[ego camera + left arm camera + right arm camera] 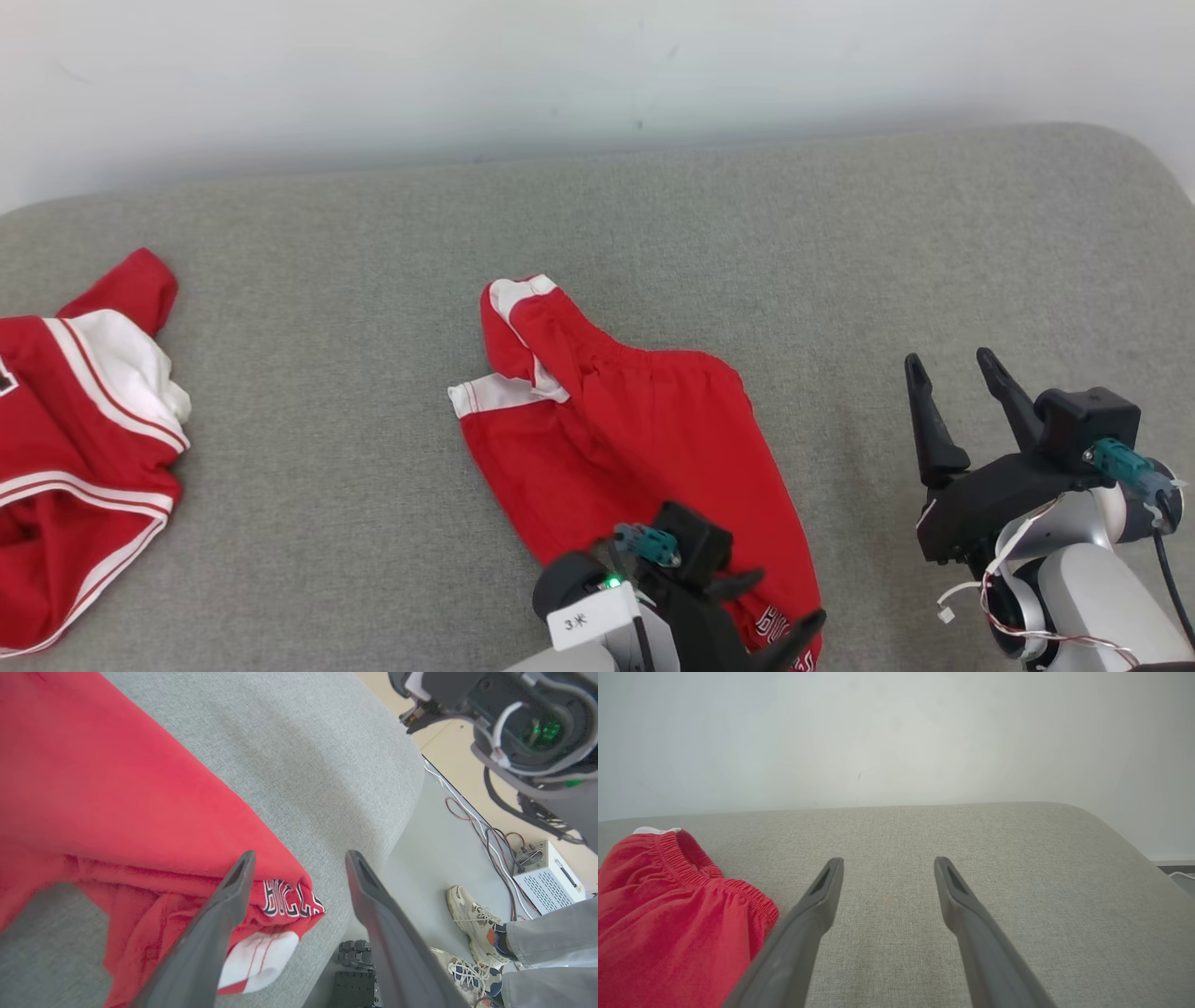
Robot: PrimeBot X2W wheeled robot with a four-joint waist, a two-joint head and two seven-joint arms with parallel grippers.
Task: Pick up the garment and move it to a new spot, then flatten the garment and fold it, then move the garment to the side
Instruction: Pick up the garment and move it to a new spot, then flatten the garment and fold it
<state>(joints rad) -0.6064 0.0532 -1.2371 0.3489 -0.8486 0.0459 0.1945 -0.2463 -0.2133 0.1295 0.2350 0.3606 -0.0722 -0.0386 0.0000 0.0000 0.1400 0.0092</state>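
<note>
Holds the left end effector [300, 858] parted, empty, over the lettered hem corner of the red shorts [635, 439] — likely poised to pinch that corner for flattening. Parks the right end effector [950, 362] parted too, off to the shorts' waistband side, clear of cloth. Leaves the shorts rumpled in the middle of the grey bench [840, 233] — white-trimmed leg folded over, elastic bunched.

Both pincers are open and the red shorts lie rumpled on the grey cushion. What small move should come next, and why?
Probably swing the right pincer left to the elastic waistband of the red shorts. It hangs open over bare cushion, while the left pincer stands open over the lettered hem. The shorts are not flat, so a hold at each end seems needed.
</note>
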